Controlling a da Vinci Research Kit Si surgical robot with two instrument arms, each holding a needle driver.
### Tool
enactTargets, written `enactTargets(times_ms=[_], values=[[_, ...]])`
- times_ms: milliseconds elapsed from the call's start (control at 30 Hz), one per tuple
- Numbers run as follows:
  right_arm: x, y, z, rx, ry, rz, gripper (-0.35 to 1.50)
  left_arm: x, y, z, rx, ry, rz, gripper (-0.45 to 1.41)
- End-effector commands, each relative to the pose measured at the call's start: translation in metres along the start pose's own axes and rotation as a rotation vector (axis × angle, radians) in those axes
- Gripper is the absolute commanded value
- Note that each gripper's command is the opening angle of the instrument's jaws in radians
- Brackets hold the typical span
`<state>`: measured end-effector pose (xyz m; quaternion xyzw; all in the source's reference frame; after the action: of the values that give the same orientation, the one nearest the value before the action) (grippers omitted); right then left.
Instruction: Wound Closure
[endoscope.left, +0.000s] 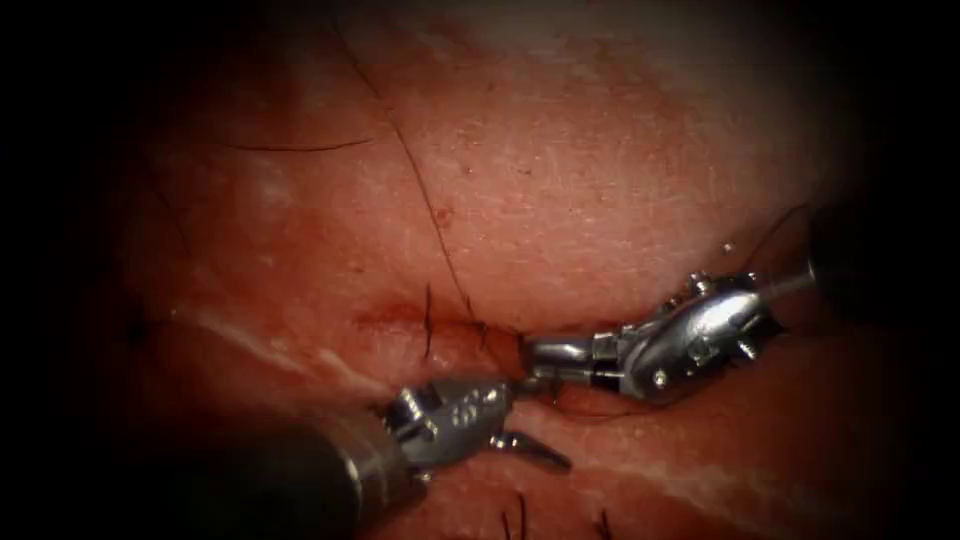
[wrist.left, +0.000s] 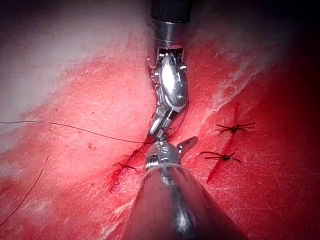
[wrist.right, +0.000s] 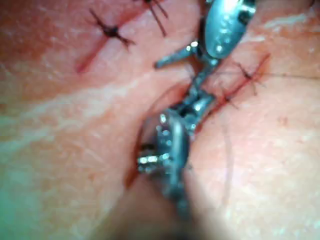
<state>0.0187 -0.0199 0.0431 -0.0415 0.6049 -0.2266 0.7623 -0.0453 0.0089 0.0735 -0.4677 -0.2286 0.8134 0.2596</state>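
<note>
Your left tool (endoscope.left: 520, 420) has its jaws spread, holding nothing. Your right tool (endoscope.left: 535, 358) meets it tip to tip at the cut (endoscope.left: 400, 318); its jaw state is unclear. Thread (endoscope.left: 425, 200) trails across the tissue (endoscope.left: 560, 170). I cannot make out the needle.

Dim, dark-edged endoscope view; metal glare.

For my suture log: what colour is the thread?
Dark, near black thread, clearest in the left wrist view against the tissue.
</note>
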Motion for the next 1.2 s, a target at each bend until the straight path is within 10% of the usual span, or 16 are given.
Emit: enactTargets(times_ms=[33,600,1200], values=[[-0.0002,-0.0013,0.0006,0.010,-0.002,0.003,-0.35,-0.0005,0.0002,0.0010,-0.003,-0.001,-0.002,0.37],[-0.0049,-0.0026,0.0018,0.075,-0.046,0.087,-0.35,-0.0006,0.0002,0.0010,-0.004,-0.001,-0.001,0.37],[0.0005,0.0062,-0.0027,-0.180,0.001,0.113,-0.35,0.0011,-0.0003,0.0018,-0.003,0.003,-0.011,0.37]])
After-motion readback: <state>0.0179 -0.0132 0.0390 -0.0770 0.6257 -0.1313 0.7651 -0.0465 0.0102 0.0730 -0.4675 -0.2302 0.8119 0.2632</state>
